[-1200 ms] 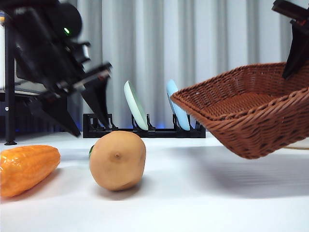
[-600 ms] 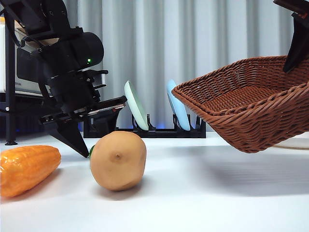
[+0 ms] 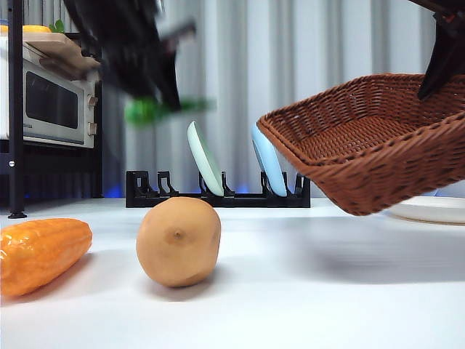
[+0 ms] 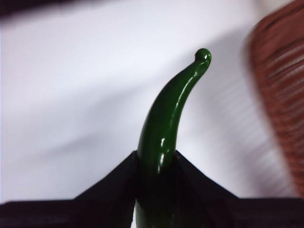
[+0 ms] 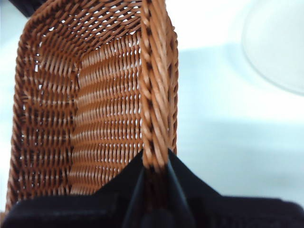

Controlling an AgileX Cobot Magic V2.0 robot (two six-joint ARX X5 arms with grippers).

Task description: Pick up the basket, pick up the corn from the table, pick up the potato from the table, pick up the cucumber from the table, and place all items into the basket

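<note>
My left gripper [image 4: 156, 164] is shut on a glossy green cucumber [image 4: 166, 128], whose curved tip sticks out past the jaws. In the front view this gripper [image 3: 156, 94] is blurred, high above the table at upper left, with the cucumber [image 3: 149, 110] in it. My right gripper [image 5: 154, 166] is shut on the rim of the reddish-brown wicker basket [image 5: 95, 104]. The basket [image 3: 370, 145] hangs tilted above the table at the right, and I see nothing in it. The tan potato [image 3: 179, 241] and the orange corn [image 3: 40, 254] lie on the white table [image 3: 305, 291].
A black dish rack [image 3: 218, 195] with a green and a blue plate stands at the back. A microwave [image 3: 51, 102] sits on a shelf at far left. A white plate [image 3: 429, 209] lies under the basket at the right.
The left gripper has risen from table level behind the potato to high above it, carrying the cucumber. The basket has lifted slightly.
</note>
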